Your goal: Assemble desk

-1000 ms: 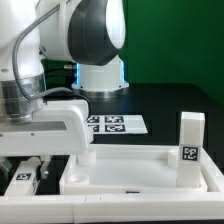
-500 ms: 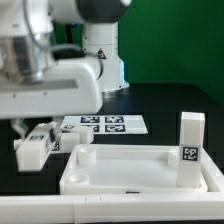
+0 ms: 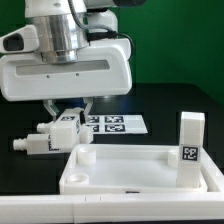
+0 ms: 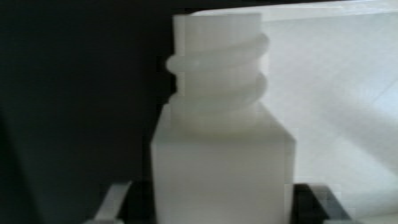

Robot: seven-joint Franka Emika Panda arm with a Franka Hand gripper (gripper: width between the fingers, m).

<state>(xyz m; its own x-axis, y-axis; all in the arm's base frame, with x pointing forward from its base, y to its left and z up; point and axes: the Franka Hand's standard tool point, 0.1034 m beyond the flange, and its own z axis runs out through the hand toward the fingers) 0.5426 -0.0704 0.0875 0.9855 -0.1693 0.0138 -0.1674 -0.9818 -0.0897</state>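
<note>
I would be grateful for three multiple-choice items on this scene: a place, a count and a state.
1. Where does the upright leg stand? A on the marker board; B at the tabletop's corner on the exterior view's right; C on the bare table.
2. How many legs stand upright on the tabletop? A one; B two; C four.
3. What is the gripper's state? A open, empty; B shut on the second leg, held level; C pressing the tabletop.
Answers: 1 B, it rises from that corner; 2 A, no other stands there; 3 B, the wrist view shows it gripped.
</note>
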